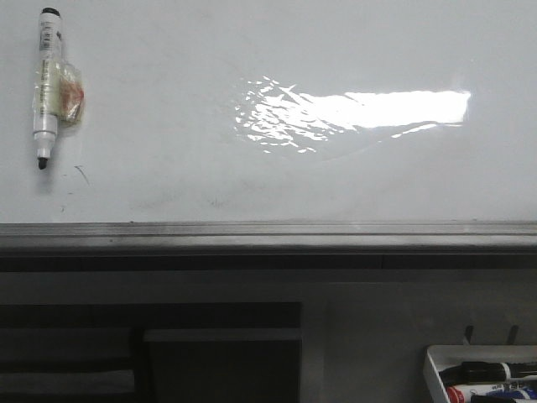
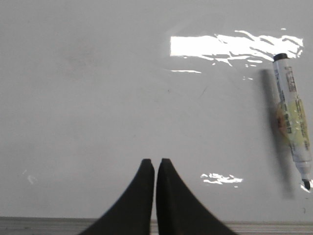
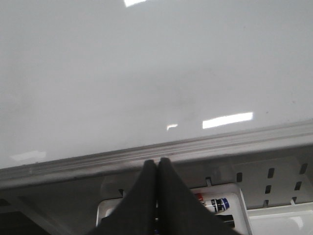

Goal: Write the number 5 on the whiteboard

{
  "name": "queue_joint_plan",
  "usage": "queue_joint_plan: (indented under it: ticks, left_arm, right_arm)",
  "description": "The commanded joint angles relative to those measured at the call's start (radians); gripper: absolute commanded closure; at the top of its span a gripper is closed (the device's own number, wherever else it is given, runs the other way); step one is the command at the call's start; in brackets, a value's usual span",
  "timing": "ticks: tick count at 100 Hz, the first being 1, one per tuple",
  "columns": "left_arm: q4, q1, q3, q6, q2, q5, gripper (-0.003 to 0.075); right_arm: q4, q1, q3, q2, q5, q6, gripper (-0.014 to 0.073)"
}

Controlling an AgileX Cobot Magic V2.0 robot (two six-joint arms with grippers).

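The whiteboard point(image 1: 252, 176) fills the front view, glossy with a bright glare patch, and no number 5 shows on it; only small faint stray marks lie near the marker. A white marker point(image 1: 47, 84) with a black cap end and black tip, wrapped in clear tape, lies on the board at the far left. It also shows in the left wrist view point(image 2: 292, 122). My left gripper point(image 2: 155, 161) is shut and empty above the board point(image 2: 98, 98), apart from the marker. My right gripper point(image 3: 158, 160) is shut and empty over the board's grey edge rail point(image 3: 220, 144).
The grey metal rail point(image 1: 268, 235) runs along the board's near edge. A white tray point(image 1: 436, 369) with several markers, black, red and blue, sits at the lower right, also under the right gripper point(image 3: 220, 203). Dark shelving lies below the rail.
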Motion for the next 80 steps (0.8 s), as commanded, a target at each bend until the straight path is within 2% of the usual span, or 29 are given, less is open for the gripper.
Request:
queue_joint_plan:
  ticks: [1,6,16,23,37,54,68,80]
  left_arm:
    - [0.0,0.003,-0.036,-0.002,0.049,-0.106,0.0699]
    - [0.0,0.003,-0.036,-0.002,0.069,-0.119,0.0626]
    - [-0.013,0.003,-0.036,-0.002,0.096,-0.179,0.043]
    - [-0.016,0.003,-0.034,-0.002,0.105,-0.227,0.0356]
    - [-0.084,0.003,-0.034,-0.002,0.116,-0.304,0.0346]
    - [-0.063,-0.022,-0.034,-0.002,0.146,-0.244,0.0342]
    - [-0.036,-0.084,-0.034,0.0,0.201,-0.234,0.0342]
    - [-0.036,-0.186,-0.055,0.0,0.269,-0.234,0.0342]
  right_arm:
    - [0.007,-0.007,-0.068,0.05,-0.04,-0.002,0.0655]
    - [0.007,-0.007,-0.073,0.061,-0.045,-0.002,0.0655]
    - [0.007,-0.007,-0.073,0.067,-0.061,-0.002,0.0655]
    - [0.007,-0.007,-0.073,0.067,-0.061,-0.002,0.0655]
    - [0.007,-0.007,-0.071,0.067,-0.059,-0.002,0.0655]
    - [0.005,0.014,-0.071,0.067,-0.086,-0.002,0.0655]
    - [-0.002,0.047,-0.07,0.067,-0.112,-0.002,0.0655]
    - [-0.002,0.047,-0.07,0.067,-0.102,-0.002,0.0655]
